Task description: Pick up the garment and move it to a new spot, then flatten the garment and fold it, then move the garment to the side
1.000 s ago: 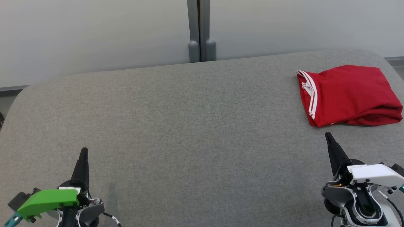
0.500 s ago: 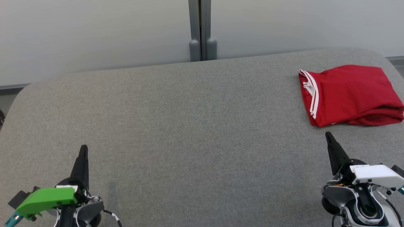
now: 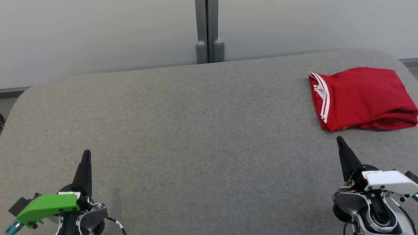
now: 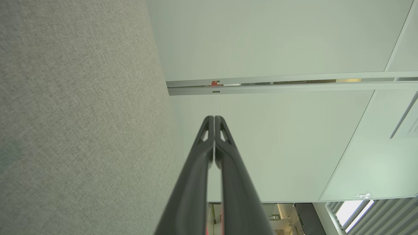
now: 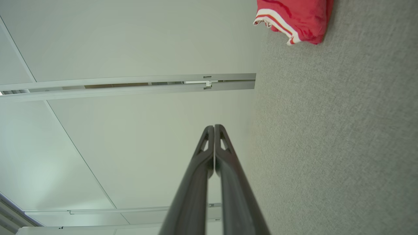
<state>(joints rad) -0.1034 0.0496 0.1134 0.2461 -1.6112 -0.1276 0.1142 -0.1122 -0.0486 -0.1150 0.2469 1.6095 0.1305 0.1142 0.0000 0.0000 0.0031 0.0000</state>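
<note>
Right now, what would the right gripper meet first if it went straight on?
Probably the wall: the right gripper aims just past the red garment, though how closely it passes is unclear.

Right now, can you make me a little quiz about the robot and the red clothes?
1. True or false: the right pincer is holding the garment.
2. Pick one. Where on the table does the garment lie? A: far right. B: middle. C: near left.
3. Fill in the gap: the left pincer and the right pincer are both ___ (open or shut).

Key: 1 false, because the garment lies apart from it on the table. 2 A. 3 shut.
</note>
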